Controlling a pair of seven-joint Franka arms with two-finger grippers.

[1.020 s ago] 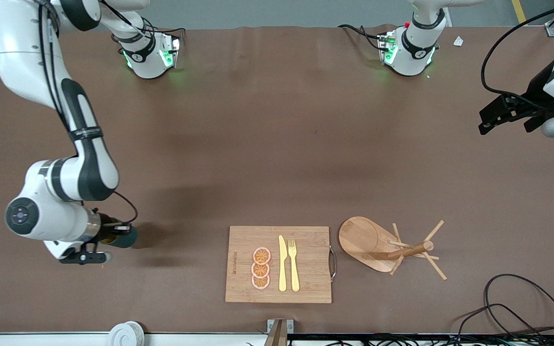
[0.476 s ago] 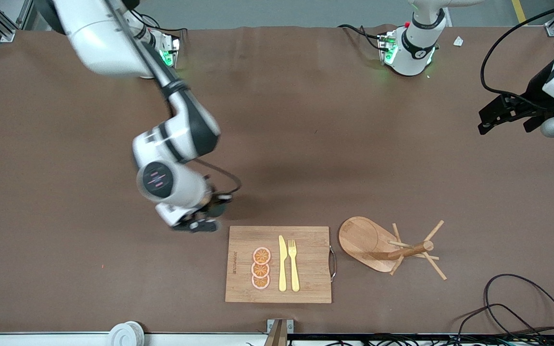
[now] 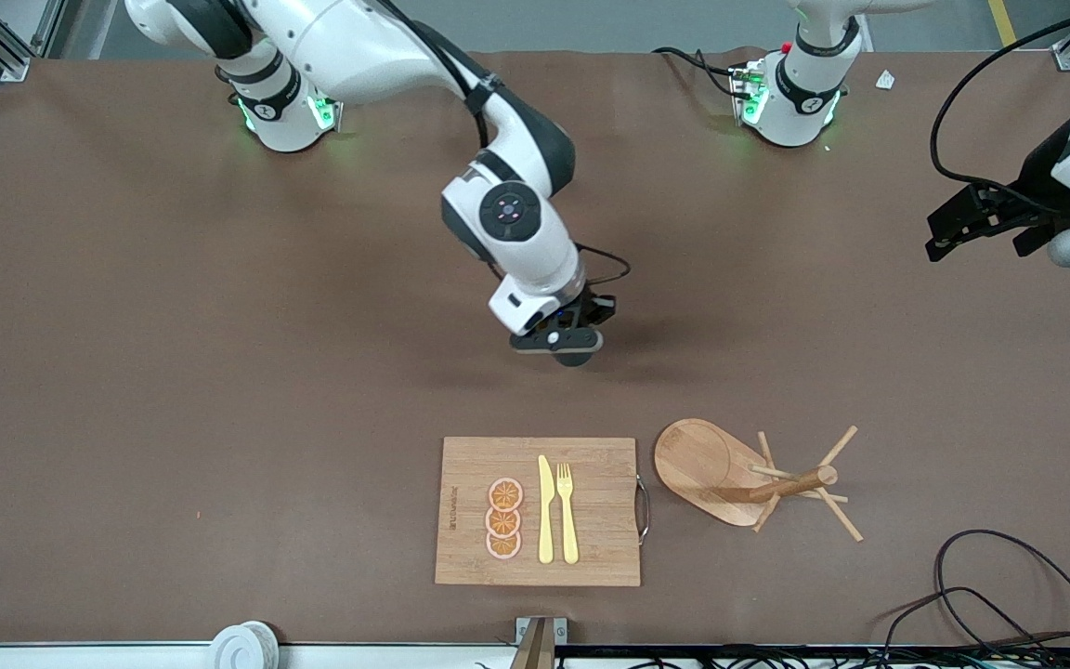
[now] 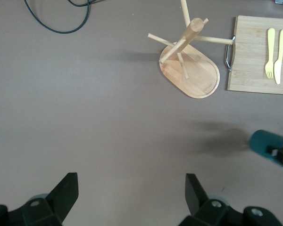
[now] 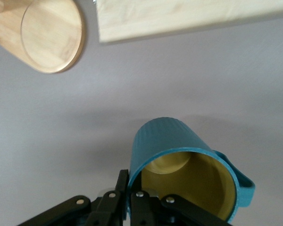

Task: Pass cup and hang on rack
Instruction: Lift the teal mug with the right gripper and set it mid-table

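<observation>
Over the middle of the tabletop (image 3: 219, 325), I carry the cup (image 5: 179, 155) level toward the left arm's end, the right pincer (image 3: 561, 342) clamped on its rim with the handle kept free, while the left pincer (image 4: 132, 197) waits wide apart above the tabletop near the rack (image 3: 749, 474).

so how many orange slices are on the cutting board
3, in a short column on the cutting board, beside the yellow knife: orange slices at and, each overlapping the next. None appear hidden.
</observation>
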